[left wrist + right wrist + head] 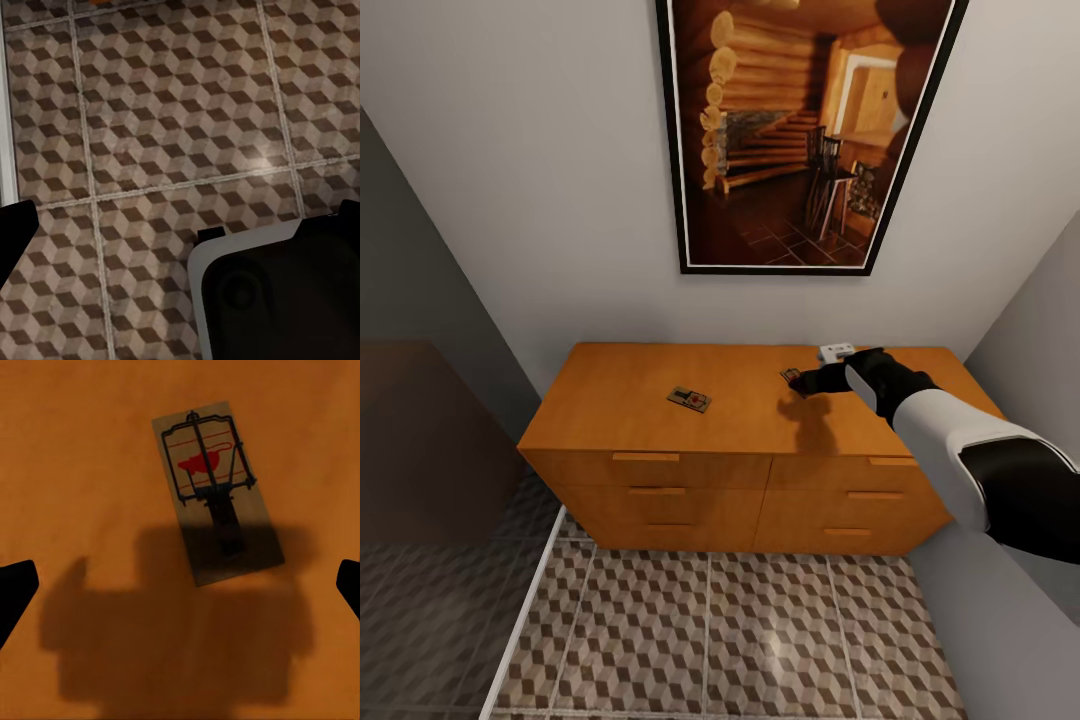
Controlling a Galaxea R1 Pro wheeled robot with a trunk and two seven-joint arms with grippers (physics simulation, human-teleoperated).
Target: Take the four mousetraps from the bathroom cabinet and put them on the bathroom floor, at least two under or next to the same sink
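We note one small flat brown wooden mousetrap [689,399] lying left of centre on the top of the low orange-brown wooden cabinet [620,400], which stands on the cube-patterned tiled bathroom floor [760,640]. Further right, the right end effector [805,381] hangs over a second wooden mousetrap [216,489] with its fingers spread wide, clear of it. The left end effector's [180,225] dark fingers also stand apart over bare floor tiles.

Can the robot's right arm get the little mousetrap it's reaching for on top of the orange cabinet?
Probably yes. The right gripper hangs just above the mousetrap, fingers spread wide to either side. The trap lies flat on the cabinet top with nothing else over it or beside it.
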